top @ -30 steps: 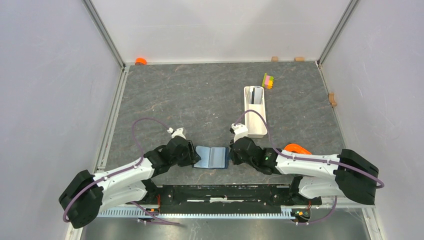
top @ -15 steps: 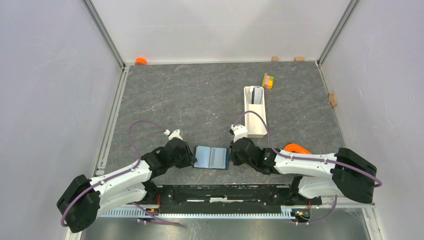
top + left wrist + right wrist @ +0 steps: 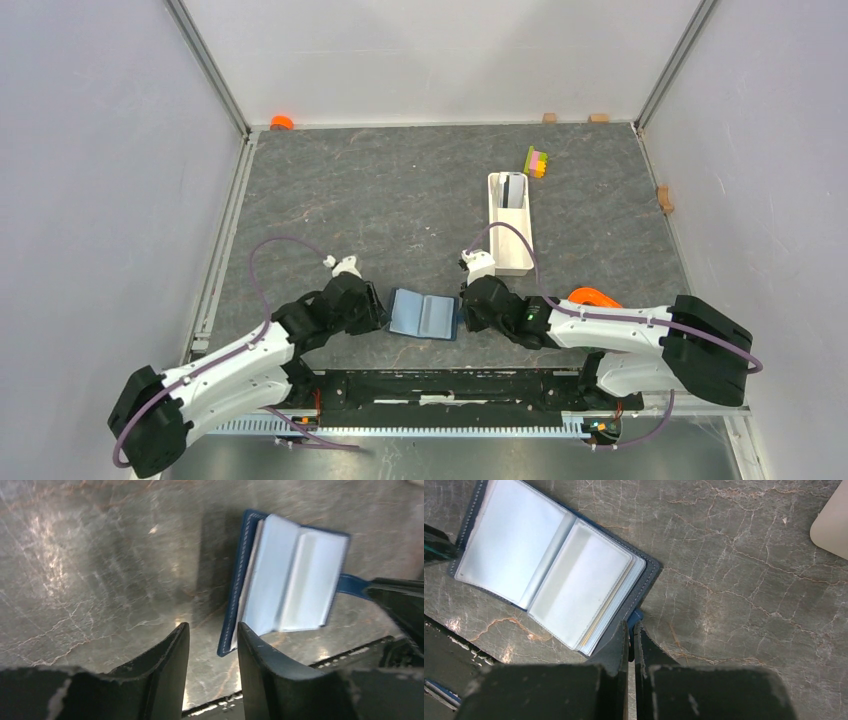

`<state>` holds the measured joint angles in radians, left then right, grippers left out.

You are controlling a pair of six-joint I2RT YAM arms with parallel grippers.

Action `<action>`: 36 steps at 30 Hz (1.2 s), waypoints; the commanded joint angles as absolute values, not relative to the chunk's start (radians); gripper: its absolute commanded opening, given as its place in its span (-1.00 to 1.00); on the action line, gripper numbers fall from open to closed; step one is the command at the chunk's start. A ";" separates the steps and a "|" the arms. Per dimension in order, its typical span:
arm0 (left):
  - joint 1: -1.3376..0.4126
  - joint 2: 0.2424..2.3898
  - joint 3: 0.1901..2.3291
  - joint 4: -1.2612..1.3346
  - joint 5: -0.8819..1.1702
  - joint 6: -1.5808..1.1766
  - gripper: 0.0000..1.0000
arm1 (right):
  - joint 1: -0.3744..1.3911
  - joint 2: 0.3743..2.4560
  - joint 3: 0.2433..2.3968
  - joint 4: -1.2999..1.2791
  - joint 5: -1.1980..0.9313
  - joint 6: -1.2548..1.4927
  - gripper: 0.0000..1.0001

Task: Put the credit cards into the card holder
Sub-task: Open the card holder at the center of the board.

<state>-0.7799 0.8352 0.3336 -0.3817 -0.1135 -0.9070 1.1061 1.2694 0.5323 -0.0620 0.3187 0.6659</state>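
- The table carries the card holder near its front edge, between both grippers.
- A white tray farther back holds the credit cards, well apart from the holder.
- The holder lies open, pockets up, with its long axis left to right; its strap points right.
- The right gripper is pinched tight on that strap.
- The left gripper is partly open and empty, just beside the left cover.
- Judged step: pinning the holder open. The next move calls for fetching a card.
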 commanded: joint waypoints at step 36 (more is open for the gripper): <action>-0.875 1.319 0.507 -0.120 0.005 -0.660 -0.02 | 1.114 1.220 0.514 -0.062 0.380 0.686 -0.99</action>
<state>-0.8494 1.2705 0.5022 -0.1165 0.0525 -0.7082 1.1072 1.2488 0.5232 -0.0681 0.3370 0.6701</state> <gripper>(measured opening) 0.491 0.022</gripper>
